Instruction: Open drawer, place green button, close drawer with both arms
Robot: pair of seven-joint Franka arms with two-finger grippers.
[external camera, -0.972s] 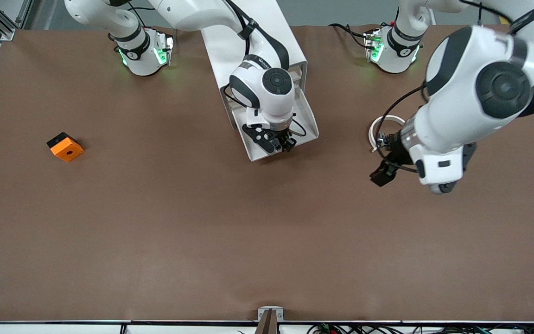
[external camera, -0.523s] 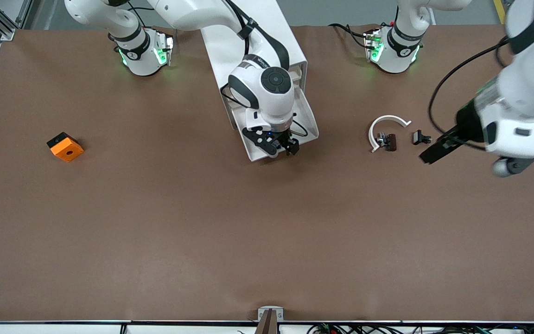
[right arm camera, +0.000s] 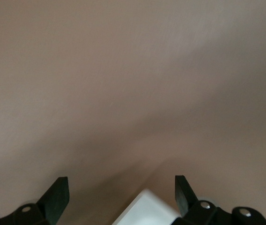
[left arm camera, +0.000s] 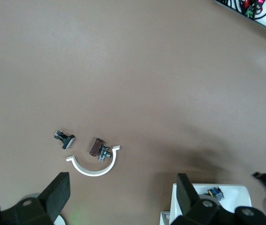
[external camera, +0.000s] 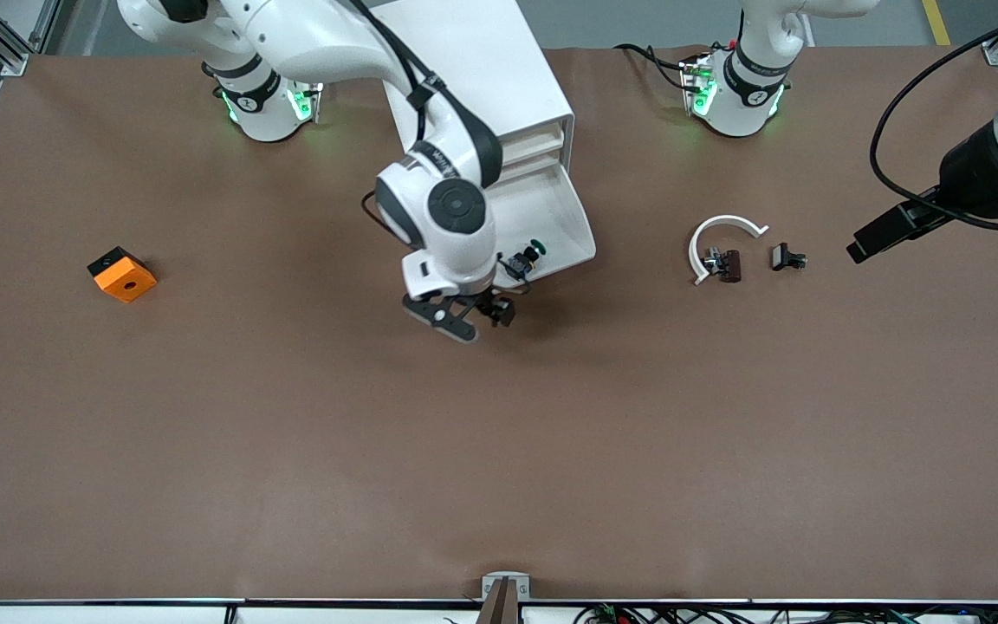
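Note:
The drawer (external camera: pixel 570 204) stands pulled out of the white cabinet (external camera: pixel 473 61). The button (external camera: pixel 530 254) lies in it close to its front edge, green cap showing; it shows too in the left wrist view, as the button (left arm camera: pixel 215 192) inside the drawer's corner (left arm camera: pixel 189 197). My right gripper (external camera: pixel 486 314) is open and holds nothing, over the bare table just in front of the drawer. In the right wrist view a drawer corner (right arm camera: pixel 147 211) sits between the spread fingers of that gripper (right arm camera: pixel 120 194). My left gripper (external camera: pixel 884 230) (left arm camera: pixel 122 192) is open and holds nothing, over the table toward the left arm's end.
A white arc (external camera: pixel 722 236) (left arm camera: pixel 95 165) lies between the cabinet and the left gripper, with two small black parts (external camera: pixel 729 263) (external camera: pixel 787 257) beside it. An orange cube with a hole (external camera: pixel 122 274) sits toward the right arm's end.
My right gripper opened and drew back off the drawer toward the front camera, and the button now shows in the drawer. My left arm swung out toward its end of the table, uncovering the arc and black parts.

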